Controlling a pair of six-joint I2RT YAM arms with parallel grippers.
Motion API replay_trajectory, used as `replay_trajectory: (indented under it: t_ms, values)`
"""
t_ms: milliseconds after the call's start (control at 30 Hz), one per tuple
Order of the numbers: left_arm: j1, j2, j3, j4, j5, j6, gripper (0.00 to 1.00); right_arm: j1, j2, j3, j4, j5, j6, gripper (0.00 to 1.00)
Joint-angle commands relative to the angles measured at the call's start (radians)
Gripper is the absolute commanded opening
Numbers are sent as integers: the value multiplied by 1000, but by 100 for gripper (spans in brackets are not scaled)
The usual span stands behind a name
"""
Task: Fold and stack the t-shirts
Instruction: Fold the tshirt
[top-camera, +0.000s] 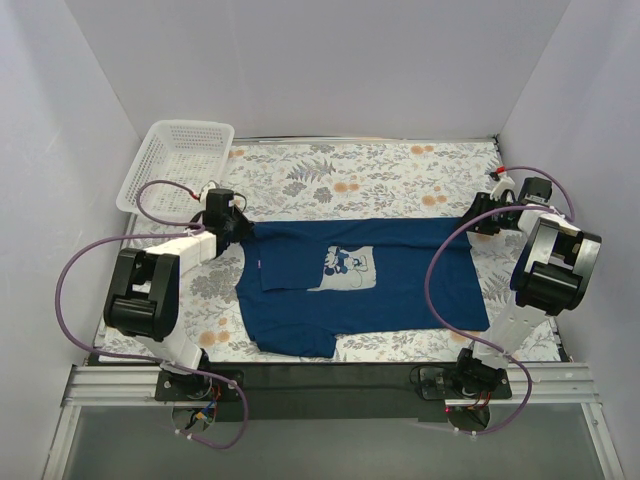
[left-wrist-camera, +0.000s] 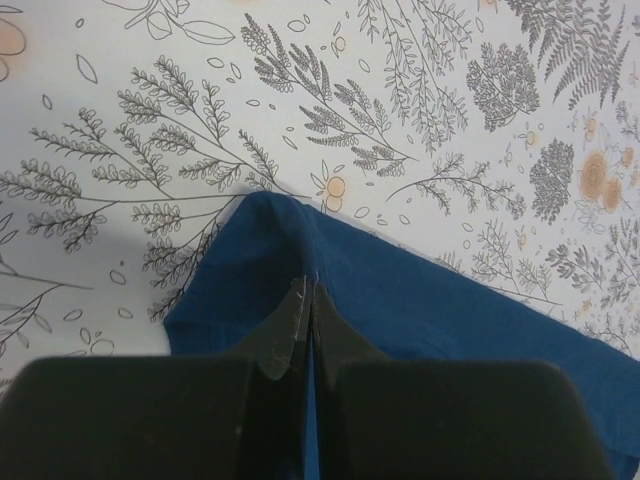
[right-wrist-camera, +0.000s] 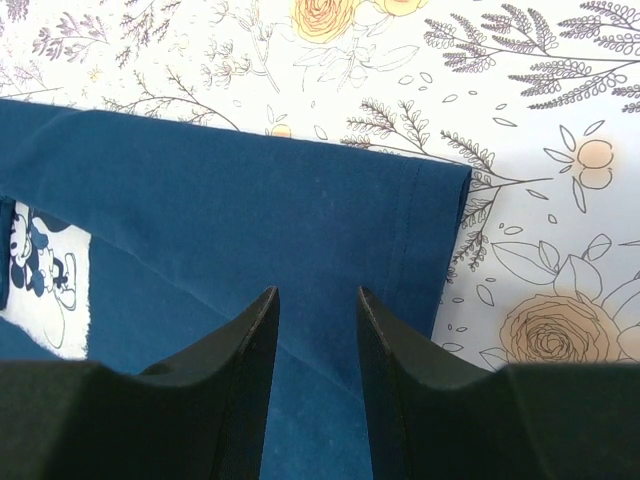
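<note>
The dark navy t-shirt (top-camera: 360, 285) lies partly folded on the floral cloth, its pale mouse print (top-camera: 348, 267) facing up. My left gripper (top-camera: 240, 228) is at the shirt's far left corner. In the left wrist view it (left-wrist-camera: 308, 292) is shut, with a ridge of the blue fabric (left-wrist-camera: 430, 310) pinched between the fingers. My right gripper (top-camera: 480, 218) is at the shirt's far right corner. In the right wrist view it (right-wrist-camera: 318, 296) is open and empty just above the shirt (right-wrist-camera: 250, 210), near its hemmed edge. The print (right-wrist-camera: 45, 280) shows at the left of that view.
A white plastic mesh basket (top-camera: 180, 160) stands at the back left, just behind my left gripper. The floral tablecloth (top-camera: 350, 175) covers the table. White walls close in the back and both sides. Purple cables loop from both arms.
</note>
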Motion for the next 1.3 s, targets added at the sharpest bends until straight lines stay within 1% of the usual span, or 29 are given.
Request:
replay_trajectory:
  t_ms: [0, 233, 467, 567, 600, 633, 700, 733, 767, 800, 867, 900, 933, 967, 1000, 1033, 1067, 1100, 1133, 1167, 1200, 1233, 1267]
  values:
    - [9, -85, -36, 8, -41, 1, 0, -6, 4, 41, 25, -3, 16, 38]
    - [20, -51, -37, 5, -15, 6, 0, -7, 5, 33, 30, -6, 14, 38]
    - [21, -33, -33, 0, -18, 16, 1, -7, 4, 35, 31, -3, 7, 38]
    - [26, -18, -14, -12, -18, 29, 12, -7, -2, 33, 30, -3, 4, 38]
    - [29, -19, -10, -15, -13, 35, 24, -7, -15, 29, 28, -4, 2, 38]
    - [29, -22, -8, -15, -4, 41, 29, -7, -22, 25, 28, -6, -7, 38]
    - [29, -72, -16, -12, 17, 61, 38, -7, -65, 15, 25, -21, -29, 39]
    - [29, -103, -28, -6, 49, 67, 41, -7, -83, -2, 19, -29, -64, 40]
    - [29, -175, -40, -5, 66, 75, 44, -7, -126, -11, 11, -47, -85, 40]
    - [29, -226, -53, -3, 101, 97, 51, -7, -149, -19, -5, -58, -119, 41]
    - [29, -319, -103, -2, 186, 130, 57, -7, -194, -44, -79, -107, -246, 43]
    - [29, -435, -120, -5, 220, 154, 59, -7, -234, -48, -117, -122, -300, 45]
    - [29, -488, -140, -14, 247, 209, 62, -6, -251, -57, -221, -141, -359, 48]
    - [29, -551, -175, -23, 270, 234, 66, -3, -277, -56, -284, -177, -532, 50]
    - [29, -645, -191, -26, 321, 260, 70, -1, -285, -56, -350, -191, -626, 52]
    - [29, -692, -204, -66, 352, 324, 77, 13, -292, -57, -442, -204, -759, 55]
    - [29, -726, -226, -78, 393, 352, 78, 20, -304, -62, -614, -211, -890, 56]
    - [29, -781, -231, -95, 478, 387, 78, 30, -312, -70, -709, -204, -1175, 57]
    - [29, -804, -234, -142, 514, 407, 78, 36, -318, -80, -787, -189, -1313, 65]
    - [29, -823, -238, -173, 539, 411, 79, 46, -334, -106, -909, -138, -1430, 67]
    - [29, -841, -237, -210, 550, 401, 78, 48, -346, -120, -936, -109, -1581, 67]
    - [29, -859, -235, -294, 539, 380, 79, 48, -361, -137, -950, -83, -1621, 68]
    - [29, -866, -234, -337, 533, 312, 78, 48, -395, -154, -952, -26, -1650, 68]
